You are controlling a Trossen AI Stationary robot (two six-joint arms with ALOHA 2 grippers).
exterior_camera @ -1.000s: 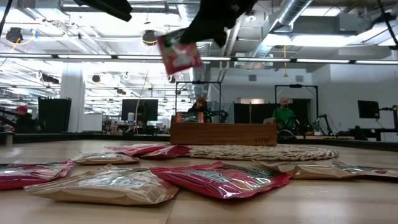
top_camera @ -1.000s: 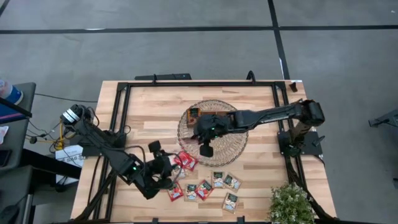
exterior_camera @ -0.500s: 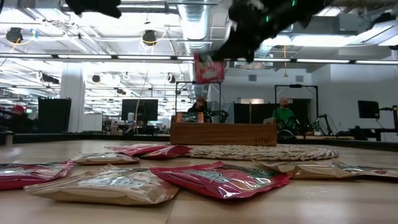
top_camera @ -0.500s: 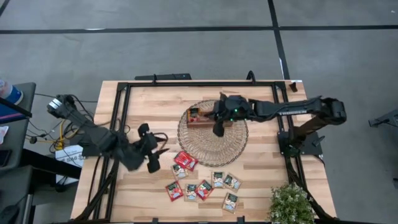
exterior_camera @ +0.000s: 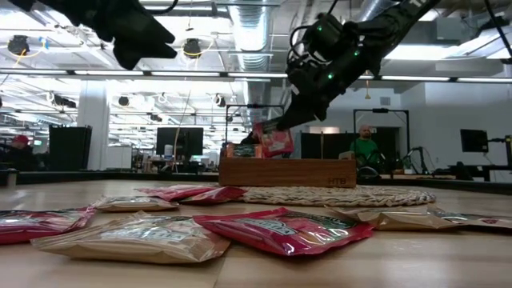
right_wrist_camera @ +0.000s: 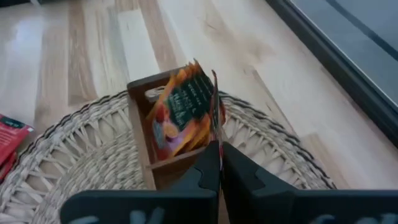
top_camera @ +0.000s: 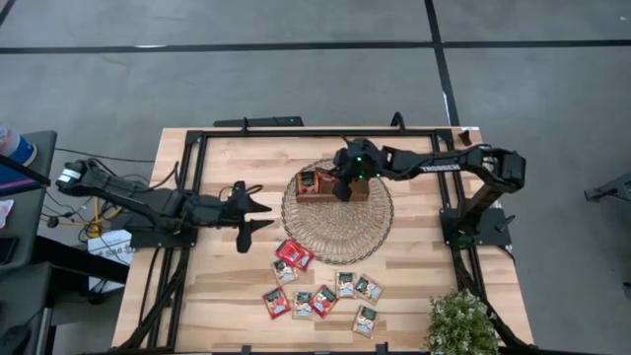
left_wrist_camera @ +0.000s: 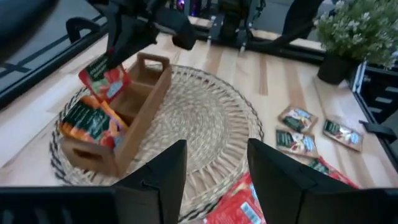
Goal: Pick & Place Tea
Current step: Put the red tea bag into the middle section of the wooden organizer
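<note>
1. The right gripper (top_camera: 342, 189) hangs over the wooden tray (top_camera: 333, 185) on the wicker mat (top_camera: 337, 209), near the table's (top_camera: 414, 266) far edge, its fingers pinched on a red tea sachet (exterior_camera: 275, 142) held edge-up above the tray.
2. One end compartment holds sachets already (right_wrist_camera: 180, 118); which compartment the held one is over is hard to judge.
3. More sachets (top_camera: 323, 293) lie scattered toward the table's near edge.
4. The left gripper (top_camera: 253, 212) hovers by the mat's left side, fingers spread, holding nothing.
</note>
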